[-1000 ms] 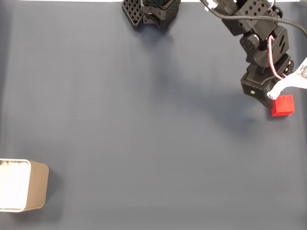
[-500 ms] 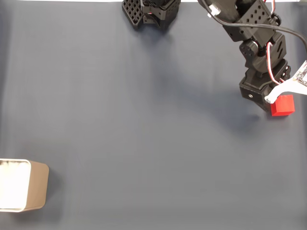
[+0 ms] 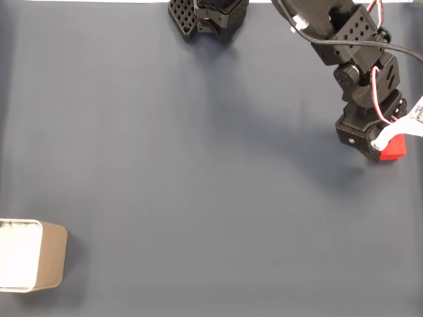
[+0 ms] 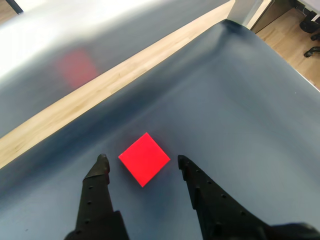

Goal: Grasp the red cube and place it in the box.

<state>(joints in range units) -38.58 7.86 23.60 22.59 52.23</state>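
Gripper [image 4: 142, 161]: seen in the wrist view with its two black fingers spread apart, one on each side of the red cube, neither touching it.
Red cube [image 4: 144, 159]: found between the fingertips in the wrist view, lying on the dark blue mat with a corner turned toward the camera; in the fixed view it [image 3: 394, 148] is partly covered by the arm's head.
Box [image 3: 49, 257]: placed far from the red cube, at the lower left edge of the fixed view; its white inside is shown.
Arm [image 3: 360, 79]: stretched from the top of the fixed view down to the red cube.
Mat [image 3: 198, 172]: spread under the red cube; a wooden strip [image 4: 100, 90] is seen beyond it.
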